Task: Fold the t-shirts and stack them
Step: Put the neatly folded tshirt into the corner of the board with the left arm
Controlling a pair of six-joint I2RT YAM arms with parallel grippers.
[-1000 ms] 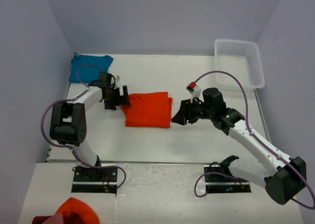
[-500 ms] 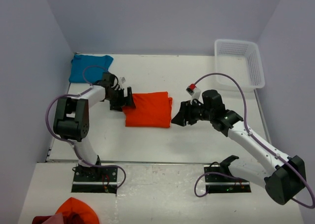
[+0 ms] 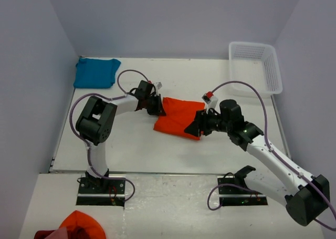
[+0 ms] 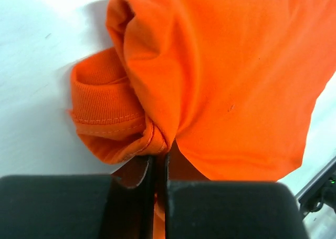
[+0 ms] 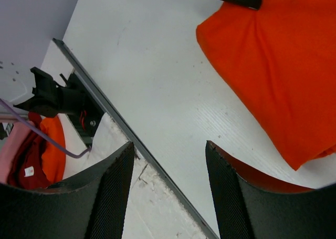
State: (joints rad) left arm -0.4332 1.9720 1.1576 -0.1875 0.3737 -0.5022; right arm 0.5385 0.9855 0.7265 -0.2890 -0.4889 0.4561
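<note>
- The left hand (image 4: 156, 168) is pinched tight on a bunched hem of the orange t-shirt (image 4: 226, 65), with fabric squeezed between its nearly touching fingers.
- The orange t-shirt (image 3: 178, 118) lies folded and skewed in the middle of the tabletop (image 3: 131, 144), between the two hands.
- The left hand (image 3: 156, 106) is at the middle of the shirt's left edge.
- The right hand (image 3: 197, 128) stands wide and grips nothing. It sits at the shirt's right edge, and orange cloth shows by one finger (image 5: 252, 197).
- The teal-blue t-shirt (image 3: 96, 72) lies folded in the far-left corner, well apart.
- A white basket (image 3: 273, 76) sits in the far-right corner.
</note>
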